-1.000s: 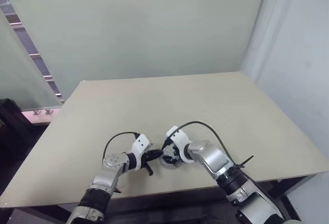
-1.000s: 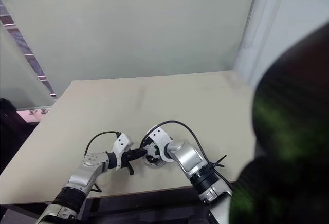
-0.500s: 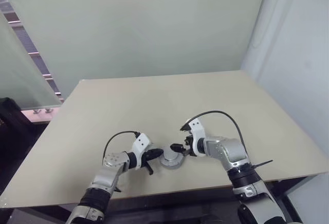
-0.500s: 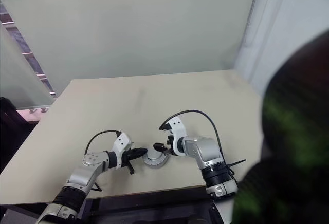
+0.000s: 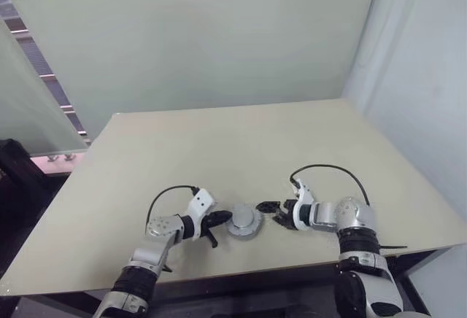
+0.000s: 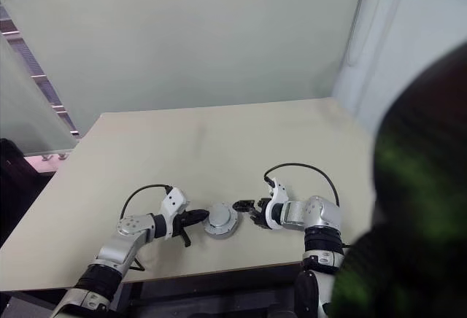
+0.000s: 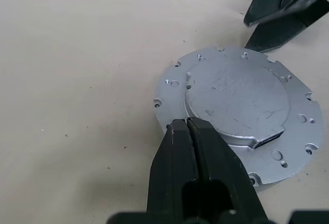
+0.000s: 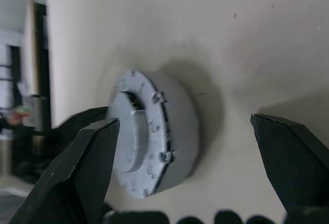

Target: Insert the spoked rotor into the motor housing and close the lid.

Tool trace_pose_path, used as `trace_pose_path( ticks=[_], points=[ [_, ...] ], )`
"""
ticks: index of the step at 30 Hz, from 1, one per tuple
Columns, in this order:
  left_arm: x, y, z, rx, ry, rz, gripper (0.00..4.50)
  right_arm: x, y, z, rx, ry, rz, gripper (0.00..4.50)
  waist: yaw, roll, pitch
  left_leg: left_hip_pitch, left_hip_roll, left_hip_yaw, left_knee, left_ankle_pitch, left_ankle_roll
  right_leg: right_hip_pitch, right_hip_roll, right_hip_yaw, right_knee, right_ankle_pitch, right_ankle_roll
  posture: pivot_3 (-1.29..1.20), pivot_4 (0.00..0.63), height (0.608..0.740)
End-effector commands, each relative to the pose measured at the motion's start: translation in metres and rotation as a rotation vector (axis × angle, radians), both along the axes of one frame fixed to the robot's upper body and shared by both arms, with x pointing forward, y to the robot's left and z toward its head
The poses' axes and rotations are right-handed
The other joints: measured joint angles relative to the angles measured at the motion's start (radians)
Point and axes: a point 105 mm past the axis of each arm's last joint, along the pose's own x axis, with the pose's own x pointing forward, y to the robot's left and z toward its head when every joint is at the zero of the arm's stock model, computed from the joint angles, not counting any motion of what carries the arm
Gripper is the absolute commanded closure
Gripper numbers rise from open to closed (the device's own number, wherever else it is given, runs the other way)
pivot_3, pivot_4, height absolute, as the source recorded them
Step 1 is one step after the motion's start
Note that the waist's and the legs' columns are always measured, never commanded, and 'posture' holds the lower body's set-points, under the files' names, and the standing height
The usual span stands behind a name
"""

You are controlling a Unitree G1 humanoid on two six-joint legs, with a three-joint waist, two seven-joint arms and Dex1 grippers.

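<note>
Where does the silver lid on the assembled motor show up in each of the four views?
Left eye: lid, low centre, between both pincers.
Right eye: lid, low centre-left.
Left wrist: at the shut left pincer tips.
Right wrist: edge-on between open right pincer fingers.
Shared landmark: beige table.

I'm looking into what reads as a bare robot test room or lab rather than a home. My two arms work over a plain beige table [image 5: 219,150] with a thin edge and dark legs, pushed close to a smooth, pale green wall [image 5: 204,33] with nothing hung on it. At my left there's a frosted glass partition [image 5: 25,106], and past its edge I catch a strip of slatted blind or grille [image 5: 44,70]. On my right a white wall or panel [image 5: 423,92] runs up beside the table. The one thing on the tabletop is a round, machined silver motor part [image 7: 236,106], drilled with small holes around its rim.
</note>
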Motion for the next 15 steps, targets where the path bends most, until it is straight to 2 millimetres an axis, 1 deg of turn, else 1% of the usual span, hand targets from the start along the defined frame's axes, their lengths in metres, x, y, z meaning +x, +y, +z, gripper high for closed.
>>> trace_pose_path(
  ticks=[1,8,11,14,15],
  points=[
    [-0.006,-0.004,-0.009,0.033,0.031,-0.032,4.5,-0.003,0.016,0.009,0.11,0.023,0.021,0.03,0.0,0.0,0.0,0.0,0.0,0.0,0.0,0.0,0.0,0.0,0.0,0.0,0.0,0.0,0.0,0.0,0.0,0.74],
    [-0.006,-0.002,-0.007,0.037,0.027,-0.029,4.5,-0.012,0.038,0.009,0.17,0.053,0.061,0.03,-0.001,0.0,0.0,0.0,0.0,0.0,0.0,0.0,0.0,0.0,0.0,0.0,0.0,0.0,0.0,0.0,0.0,0.74],
    [-0.006,-0.002,-0.007,0.038,0.026,-0.028,4.5,-0.01,0.044,0.011,0.188,0.043,0.053,0.03,-0.004,0.0,0.0,0.0,0.0,0.0,0.0,0.0,0.0,0.0,0.0,0.0,0.0,0.0,0.0,0.0,0.0,0.74],
    [-0.006,-0.001,-0.006,0.039,0.024,-0.026,4.5,-0.006,0.045,0.012,0.201,0.033,0.029,0.03,-0.006,0.0,0.0,0.0,0.001,0.0,0.0,0.0,0.0,-0.001,0.001,0.0,0.0,0.0,0.0,0.0,0.0,0.74],
    [-0.006,-0.001,-0.006,0.039,0.023,-0.025,4.5,-0.005,0.045,0.011,0.2,0.033,0.021,0.2,-0.007,0.0,0.0,0.0,0.002,0.001,0.0,0.0,0.0,-0.001,0.001,0.0,0.0,0.0,0.0,0.0,0.0,0.74]
  ],
)
